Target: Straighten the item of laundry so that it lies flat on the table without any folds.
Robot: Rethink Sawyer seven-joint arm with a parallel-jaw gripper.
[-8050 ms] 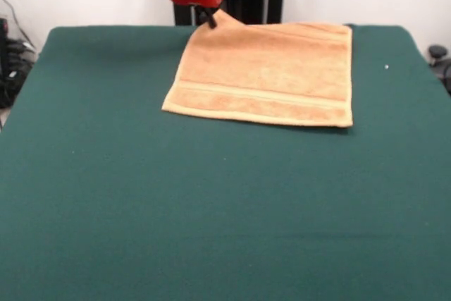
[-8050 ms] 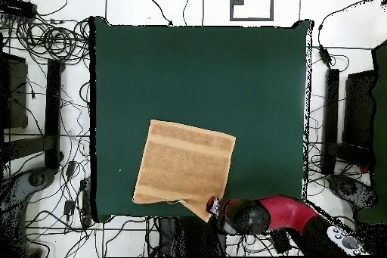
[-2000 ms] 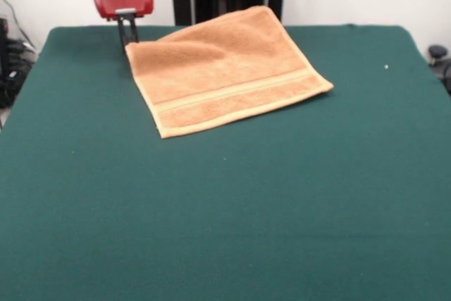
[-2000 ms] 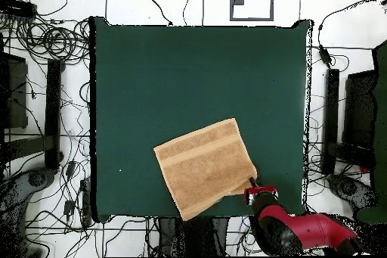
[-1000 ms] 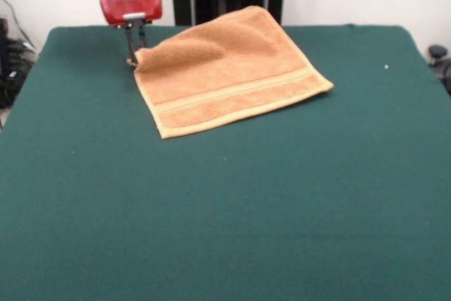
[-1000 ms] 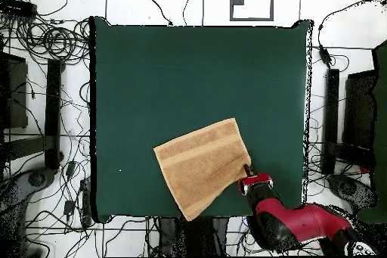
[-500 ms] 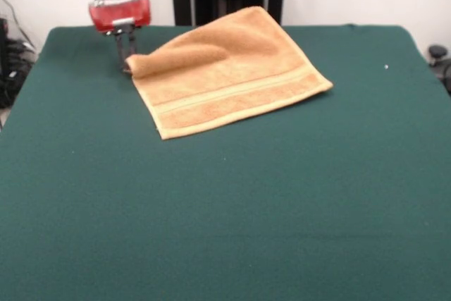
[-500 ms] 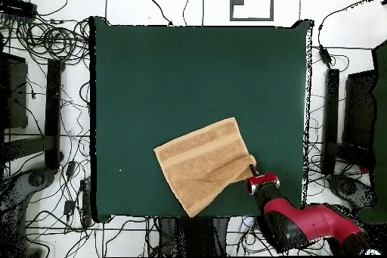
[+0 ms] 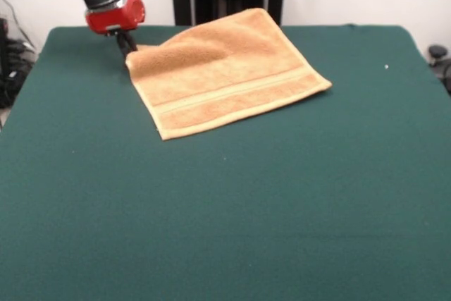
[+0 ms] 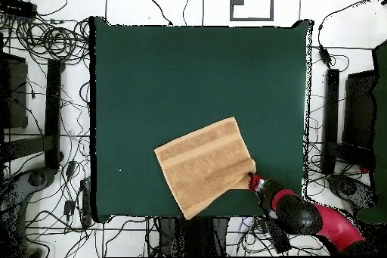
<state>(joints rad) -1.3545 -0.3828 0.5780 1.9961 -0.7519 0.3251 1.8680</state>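
While the gripper (image 9: 127,41) pinches a towel (image 9: 225,72) corner, upper left of the frame
Corner raised, rest lying on the table (image 9: 225,209).

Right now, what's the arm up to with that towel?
The arm's pincer is at one corner of the orange towel, at the robot's end of the green table. That corner is bunched up off the cloth; the rest lies flat, skewed to the table's edges. The pincer is gripping the corner.
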